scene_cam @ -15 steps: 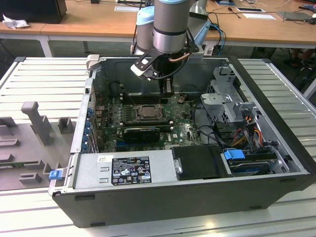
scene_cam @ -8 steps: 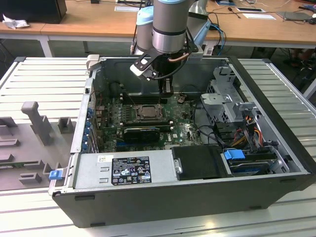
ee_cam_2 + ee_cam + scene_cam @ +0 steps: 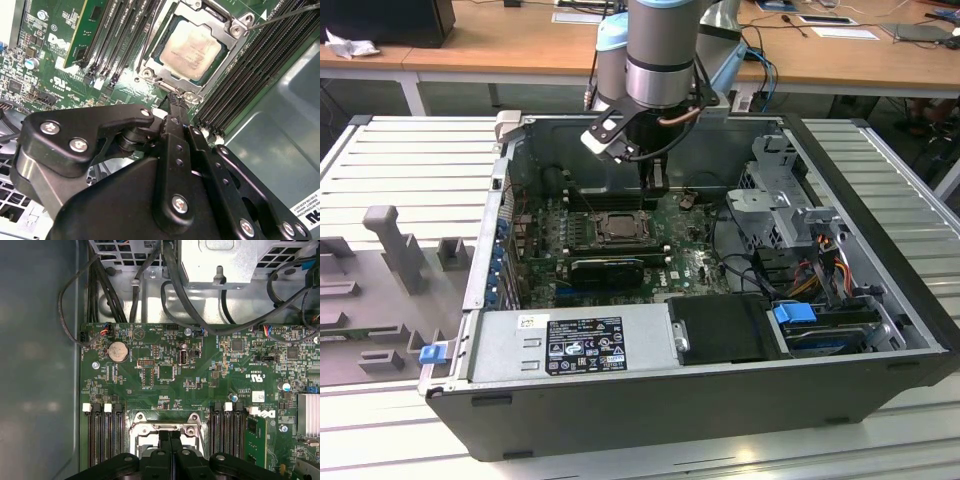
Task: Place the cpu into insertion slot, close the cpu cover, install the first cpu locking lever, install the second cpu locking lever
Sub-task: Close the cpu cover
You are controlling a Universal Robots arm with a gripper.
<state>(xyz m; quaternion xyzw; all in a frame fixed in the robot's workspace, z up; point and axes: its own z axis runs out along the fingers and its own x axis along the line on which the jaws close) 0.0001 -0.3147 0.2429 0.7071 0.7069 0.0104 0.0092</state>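
The cpu (image 3: 192, 47) lies flat in the insertion slot (image 3: 150, 70) of the green motherboard, its dull silver top showing. Over it the cpu cover (image 3: 235, 27) is folded down, framing the chip through its window. My gripper (image 3: 174, 102) is shut, with its two black fingers pressed together at the socket's edge by a small hook of the cover. I cannot tell whether they pinch anything. A thin locking lever (image 3: 287, 14) juts away from a socket corner. In the exterior view the gripper (image 3: 655, 185) hangs over the far side of the cpu (image 3: 618, 228). In the first wrist view the fingers (image 3: 165, 440) touch the cover (image 3: 165, 429).
Long black memory slots (image 3: 235, 90) flank the socket on both sides. The power supply (image 3: 570, 345) fills the case's near side, and a drive cage (image 3: 775, 195) with cables (image 3: 200, 315) stands at the exterior view's right. The case wall (image 3: 35, 365) is close.
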